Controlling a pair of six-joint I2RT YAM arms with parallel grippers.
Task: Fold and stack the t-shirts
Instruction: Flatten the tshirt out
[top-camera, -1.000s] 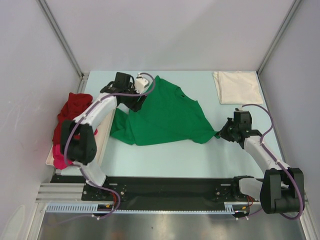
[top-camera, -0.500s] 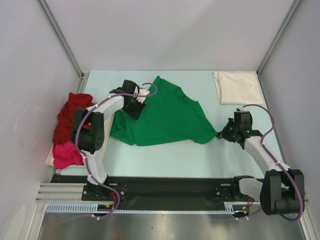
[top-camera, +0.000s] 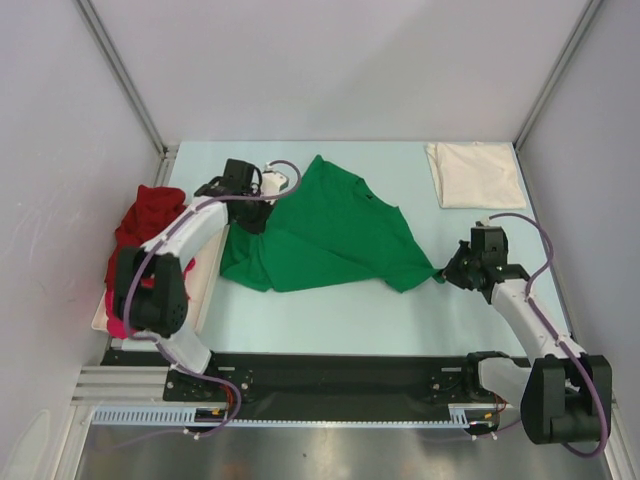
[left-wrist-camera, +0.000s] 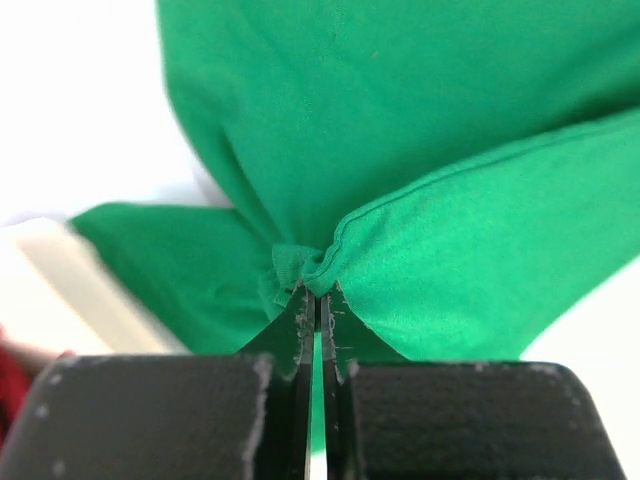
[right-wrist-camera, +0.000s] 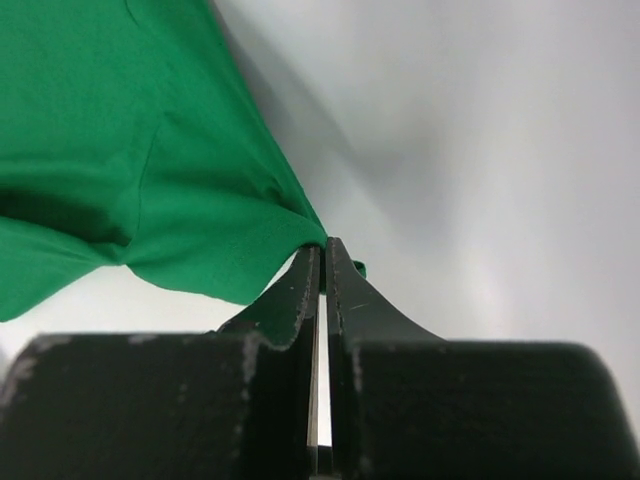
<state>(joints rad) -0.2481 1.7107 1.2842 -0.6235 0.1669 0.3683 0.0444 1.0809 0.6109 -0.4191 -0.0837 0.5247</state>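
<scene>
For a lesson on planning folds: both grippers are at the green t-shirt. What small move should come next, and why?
Probably lift both grippers slightly and draw them apart. The left gripper is shut on a bunched edge of the green t-shirt, the right gripper on its opposite corner, and the cloth between lies rumpled on the table, so spreading it flat likely comes before folding.
</scene>
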